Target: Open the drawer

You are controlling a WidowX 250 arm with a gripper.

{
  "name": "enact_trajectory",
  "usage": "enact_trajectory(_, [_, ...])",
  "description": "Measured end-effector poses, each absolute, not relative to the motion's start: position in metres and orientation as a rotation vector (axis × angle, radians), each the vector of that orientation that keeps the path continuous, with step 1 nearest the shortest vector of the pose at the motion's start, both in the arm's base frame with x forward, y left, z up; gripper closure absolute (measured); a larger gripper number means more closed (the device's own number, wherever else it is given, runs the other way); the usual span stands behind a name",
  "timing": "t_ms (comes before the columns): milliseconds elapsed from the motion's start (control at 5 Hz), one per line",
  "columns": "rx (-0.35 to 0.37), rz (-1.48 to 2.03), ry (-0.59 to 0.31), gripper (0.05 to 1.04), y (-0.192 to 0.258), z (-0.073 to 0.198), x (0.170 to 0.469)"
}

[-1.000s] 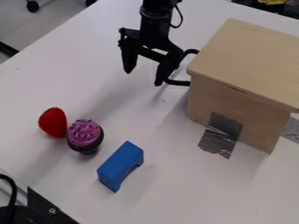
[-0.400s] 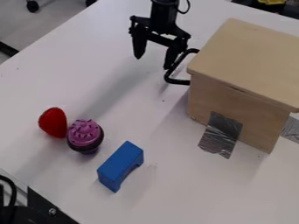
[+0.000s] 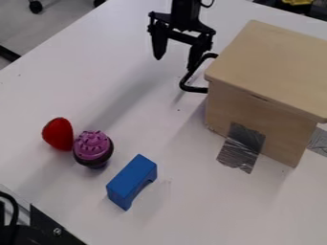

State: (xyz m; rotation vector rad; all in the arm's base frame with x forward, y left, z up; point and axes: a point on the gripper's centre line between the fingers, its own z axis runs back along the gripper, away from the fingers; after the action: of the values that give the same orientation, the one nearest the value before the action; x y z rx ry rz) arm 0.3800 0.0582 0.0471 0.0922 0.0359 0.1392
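The black gripper (image 3: 174, 63) hangs over the table at the top centre, its two fingers spread wide with nothing between them. Its right finger is close to the black drawer handle (image 3: 184, 85); whether they touch I cannot tell. That handle sticks out from the left side of the wooden drawer box (image 3: 271, 72), which stands at the right. The drawer's front is on the side facing away from the camera, so how far it is out is hidden.
On the white table (image 3: 198, 206) stand a red strawberry-like toy (image 3: 58, 134), a purple-topped cupcake toy (image 3: 92, 149) and a blue block (image 3: 131, 181). Grey tape (image 3: 241, 147) holds the box's base. Black hardware (image 3: 48, 229) occupies the lower left corner.
The gripper has moved up in the view and somewhat to the right, staying open. The handle, box and toys are where they were.
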Motion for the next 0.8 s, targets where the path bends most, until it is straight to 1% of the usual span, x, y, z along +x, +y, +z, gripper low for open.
enact_trajectory(400, [0.085,0.091,0.031,0.085,0.0467,0.0522,0.3845])
enact_trajectory(800, [0.085,0.085,0.048,0.085,0.0461,0.0459,0.3816])
